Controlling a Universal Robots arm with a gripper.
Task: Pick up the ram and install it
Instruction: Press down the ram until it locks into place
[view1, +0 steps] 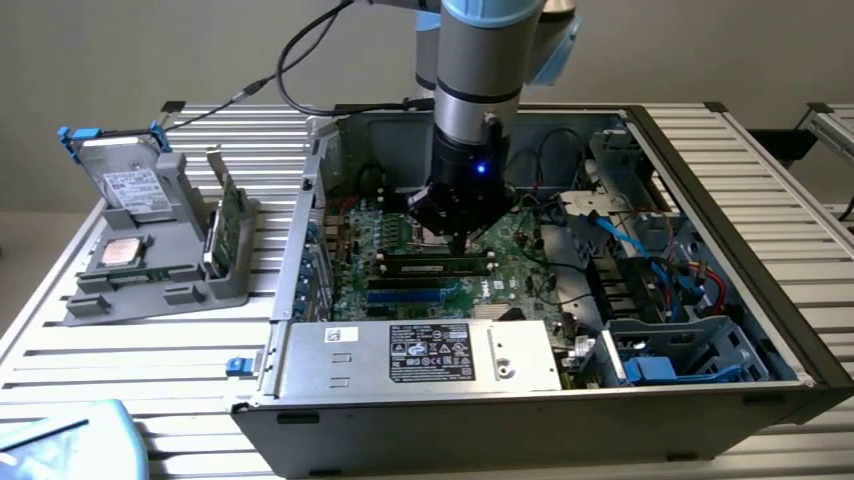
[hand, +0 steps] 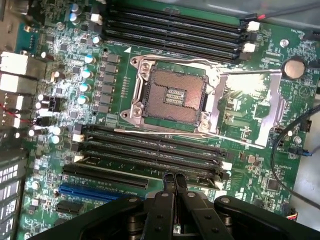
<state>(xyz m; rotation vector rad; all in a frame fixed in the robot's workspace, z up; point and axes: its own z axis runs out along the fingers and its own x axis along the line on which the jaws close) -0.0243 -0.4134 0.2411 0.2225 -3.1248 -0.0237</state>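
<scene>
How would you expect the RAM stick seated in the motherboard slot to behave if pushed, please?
The RAM stick looks thin and flat, so probably light and rigid. Standing on edge in the slot beneath the gripper, it likely resists downward pressure but could be damaged by sideways force.

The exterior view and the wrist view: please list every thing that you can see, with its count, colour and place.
PC case: one, black and grey, open, on the slatted table.
Motherboard: one, green, inside the case.
CPU socket: one, silver frame, empty, cover open, between the slot banks.
RAM: two, green sticks, one lying in a slot under the gripper, one on the tray.
Power supply: one, grey with black label, at the case's front.
Tray: one, grey, at the exterior view's left, outside the case.
Drive: one, grey with white label, on the tray.
Processor: one, silver, square, on the tray.
Gripper: one, black, shut, tips at the RAM slots.
</scene>
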